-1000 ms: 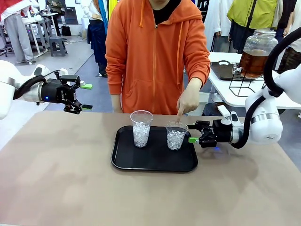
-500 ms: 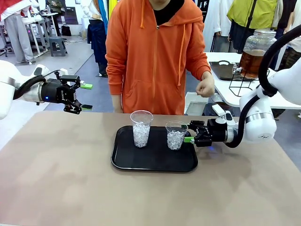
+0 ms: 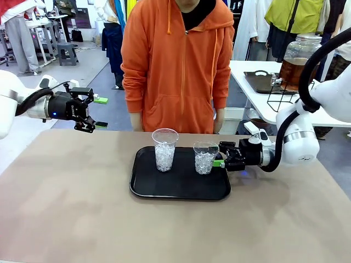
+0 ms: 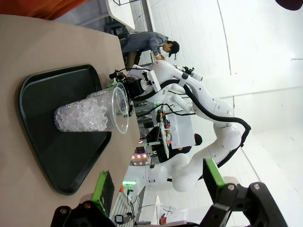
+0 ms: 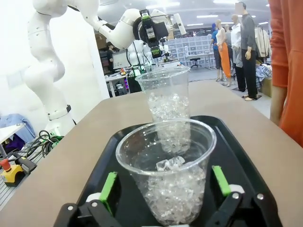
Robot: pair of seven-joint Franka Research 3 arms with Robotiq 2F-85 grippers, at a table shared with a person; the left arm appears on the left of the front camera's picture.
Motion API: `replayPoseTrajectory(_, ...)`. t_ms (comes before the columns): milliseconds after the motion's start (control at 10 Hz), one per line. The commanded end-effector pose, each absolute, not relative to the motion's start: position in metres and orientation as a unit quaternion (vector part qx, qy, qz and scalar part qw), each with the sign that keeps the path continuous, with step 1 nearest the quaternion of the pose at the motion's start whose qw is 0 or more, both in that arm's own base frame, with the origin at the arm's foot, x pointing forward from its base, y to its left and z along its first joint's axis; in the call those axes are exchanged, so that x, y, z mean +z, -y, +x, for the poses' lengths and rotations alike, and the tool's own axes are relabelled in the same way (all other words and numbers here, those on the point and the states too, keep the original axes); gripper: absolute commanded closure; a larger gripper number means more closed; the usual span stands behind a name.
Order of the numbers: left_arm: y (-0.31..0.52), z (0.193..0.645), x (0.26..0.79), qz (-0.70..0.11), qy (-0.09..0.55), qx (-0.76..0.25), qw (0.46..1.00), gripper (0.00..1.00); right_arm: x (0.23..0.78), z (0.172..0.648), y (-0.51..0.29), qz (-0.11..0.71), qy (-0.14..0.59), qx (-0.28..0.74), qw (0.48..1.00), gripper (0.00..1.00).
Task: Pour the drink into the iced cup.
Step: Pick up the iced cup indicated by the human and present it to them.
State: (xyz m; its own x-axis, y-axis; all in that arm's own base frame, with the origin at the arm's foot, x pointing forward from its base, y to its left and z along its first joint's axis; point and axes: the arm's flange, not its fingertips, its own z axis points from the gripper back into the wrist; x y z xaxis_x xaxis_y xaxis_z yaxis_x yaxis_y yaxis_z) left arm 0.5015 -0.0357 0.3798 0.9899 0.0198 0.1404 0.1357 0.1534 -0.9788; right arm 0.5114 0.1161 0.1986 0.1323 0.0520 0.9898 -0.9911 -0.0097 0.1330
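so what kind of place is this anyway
Probably a robotics lab or demo space staged as a drinks counter: white robot arms work at a table holding a black tray of iced cups, and a glass dispenser jar of amber drink stands on a side table.

My right gripper has slid left at mid-frame, its fingers now flanking the iced cup. The person's hand has dropped away.

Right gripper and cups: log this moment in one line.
right gripper: open, straddling short cup | left gripper: open, raised | tall cup: beside it on tray | drink: in jar
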Motion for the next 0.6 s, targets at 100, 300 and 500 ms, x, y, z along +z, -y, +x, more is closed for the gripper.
replayPoseTrajectory(100,0.036,0.499,0.380,-0.648,0.067,-0.044,0.758,0.00,0.197,0.521,-0.131,0.528,0.430,0.492,0.543,0.00)
replayPoseTrajectory(300,0.036,0.499,0.380,-0.648,0.067,-0.044,0.758,0.00,0.195,0.522,-0.139,0.518,0.436,0.493,0.547,0.00)
replayPoseTrajectory(500,0.036,0.499,0.380,-0.648,0.067,-0.044,0.758,0.00,0.195,0.523,-0.142,0.519,0.434,0.493,0.547,0.00)
